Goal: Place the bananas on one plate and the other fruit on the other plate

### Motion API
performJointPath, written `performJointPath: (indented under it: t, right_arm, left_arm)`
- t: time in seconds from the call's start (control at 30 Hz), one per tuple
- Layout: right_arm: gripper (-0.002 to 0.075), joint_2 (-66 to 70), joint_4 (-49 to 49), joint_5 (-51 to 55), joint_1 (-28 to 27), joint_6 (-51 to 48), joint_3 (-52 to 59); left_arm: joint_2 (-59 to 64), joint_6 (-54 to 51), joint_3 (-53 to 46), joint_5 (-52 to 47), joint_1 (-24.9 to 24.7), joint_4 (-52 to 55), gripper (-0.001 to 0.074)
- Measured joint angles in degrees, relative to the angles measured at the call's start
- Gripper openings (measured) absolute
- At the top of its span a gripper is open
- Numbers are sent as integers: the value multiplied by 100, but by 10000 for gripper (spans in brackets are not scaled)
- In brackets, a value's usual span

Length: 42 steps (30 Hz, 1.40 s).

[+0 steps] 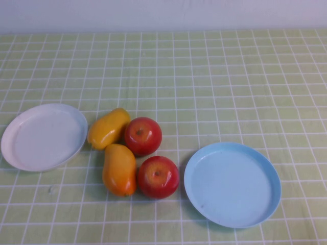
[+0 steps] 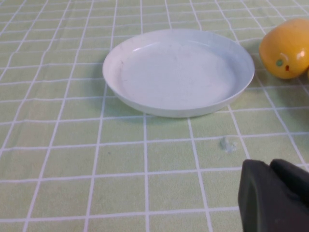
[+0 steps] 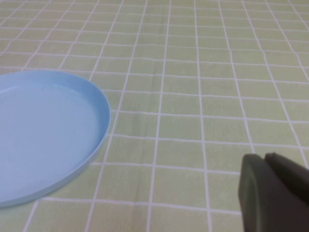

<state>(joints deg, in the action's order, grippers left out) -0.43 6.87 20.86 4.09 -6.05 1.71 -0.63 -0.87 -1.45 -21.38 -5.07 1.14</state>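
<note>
Two yellow-orange mangoes lie on the table: one (image 1: 108,128) beside the white plate (image 1: 20,148), one (image 1: 119,169) nearer the front. Two red apples (image 1: 143,136) (image 1: 158,176) sit just right of them, touching. The light blue plate (image 1: 265,204) sits at the front right, empty. The white plate is empty too. In the left wrist view the white plate (image 2: 125,92) and one mango's end (image 2: 286,47) show; my left gripper (image 2: 271,166) is shut and empty, short of the plate. In the right wrist view my right gripper (image 3: 264,158) is shut and empty, beside the blue plate (image 3: 91,140).
A green cloth with a white grid covers the table (image 1: 214,76). A pale wall runs along the far edge. A small smudge (image 2: 228,143) marks the cloth near the white plate. Neither arm shows in the high view.
</note>
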Motion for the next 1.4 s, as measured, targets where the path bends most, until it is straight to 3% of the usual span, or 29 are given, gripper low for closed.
performJointPath:
  t: [0.17, 0.47, 0.7, 0.9, 1.13, 1.4]
  right_arm:
    - [-16, 0, 0, 0, 0, 0, 0]
    - [-17, 0, 0, 0, 0, 0, 0]
    - [-17, 0, 0, 0, 0, 0, 0]
    - [-16, 0, 0, 0, 0, 0, 0]
    - [-16, 0, 0, 0, 0, 0, 0]
    - [-17, 0, 0, 0, 0, 0, 0]
  left_arm:
    - [0, 237, 0, 85, 0, -55, 3]
    - [0, 2305, 0, 1506, 0, -1211, 3]
    - [0, 2581, 0, 1985, 0, -1204, 3]
    - [744, 2595, 1026, 387, 0, -1182, 1]
    - [2609, 1098, 2792, -1716, 0, -1155, 1]
    - [4597, -403, 4035, -2289, 0, -1622, 1]
